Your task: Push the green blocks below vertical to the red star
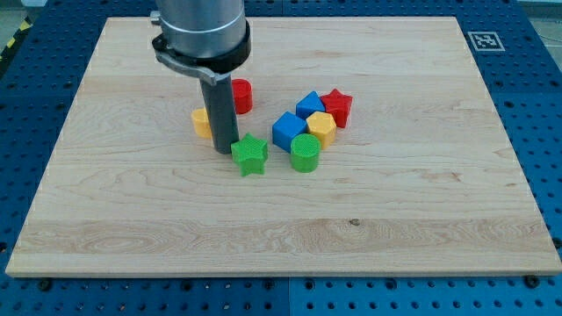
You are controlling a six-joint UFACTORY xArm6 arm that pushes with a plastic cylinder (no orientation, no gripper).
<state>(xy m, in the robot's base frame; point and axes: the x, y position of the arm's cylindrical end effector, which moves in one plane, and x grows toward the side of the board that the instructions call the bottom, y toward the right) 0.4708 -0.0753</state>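
The red star (337,106) lies right of the board's middle. A green star (250,154) lies at the middle, and a green cylinder (305,153) sits to its right, below and left of the red star. My tip (223,150) rests on the board just left of the green star, touching or nearly touching it. The rod rises toward the view's top.
Two blue blocks (289,129) (310,105) and a yellow hexagon block (321,128) cluster between the green cylinder and the red star. A red cylinder (241,95) and a yellow block (202,122) sit behind the rod. The wooden board (132,219) lies on a blue perforated table.
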